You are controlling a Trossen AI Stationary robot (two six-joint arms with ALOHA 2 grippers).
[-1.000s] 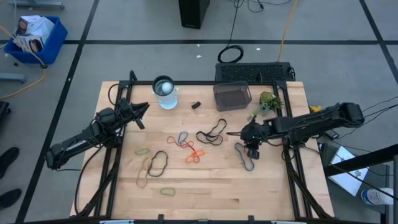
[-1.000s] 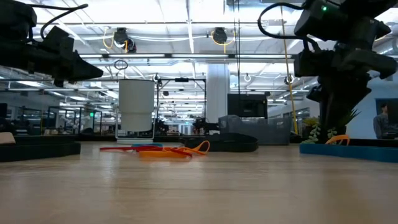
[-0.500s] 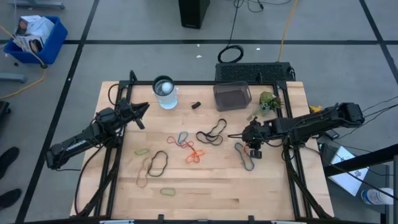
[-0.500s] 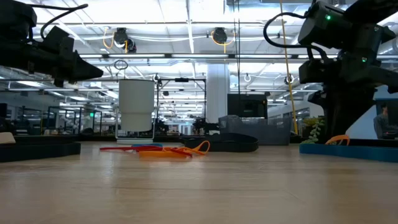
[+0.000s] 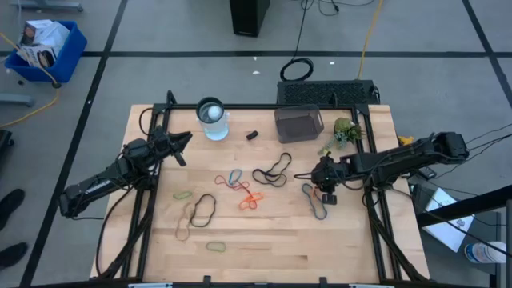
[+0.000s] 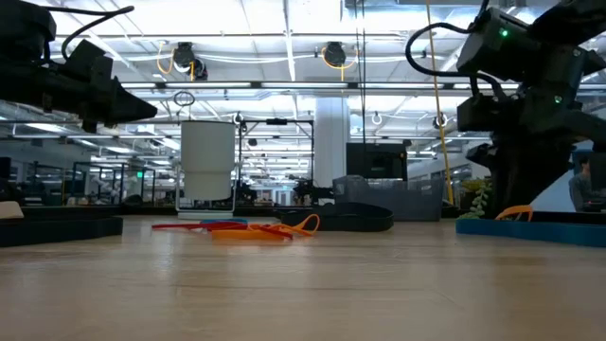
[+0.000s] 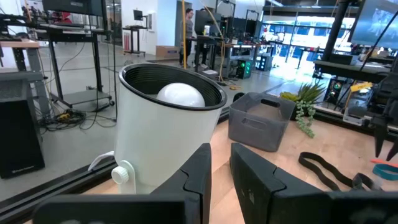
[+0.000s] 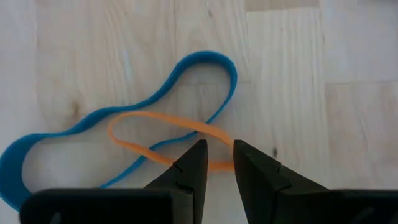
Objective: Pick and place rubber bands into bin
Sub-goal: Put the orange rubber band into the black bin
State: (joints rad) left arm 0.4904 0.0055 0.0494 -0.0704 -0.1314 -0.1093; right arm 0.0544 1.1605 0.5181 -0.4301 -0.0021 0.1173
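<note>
1. Near the bin (image 5: 298,124), on its right-arm side, the right gripper (image 8: 214,163) points down at the table, fingers slightly parted around an orange band (image 8: 163,137), not clenched on it.
2. That orange band crosses a blue band (image 8: 124,118); both lie flat.
3. Other rubber bands (image 5: 240,188) lie scattered before the bin.
4. Left gripper (image 7: 221,168) hovers well left of the bin, beside a white lamp (image 7: 163,134), fingers narrowly apart, grasping nothing.

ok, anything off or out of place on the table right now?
Nothing damaged or spilled. The bin sits upright at the table's far edge. Rubber bands lie scattered flat across the middle. The right gripper points straight down over an orange band crossing a blue band; the left gripper faces the white lamp.
</note>
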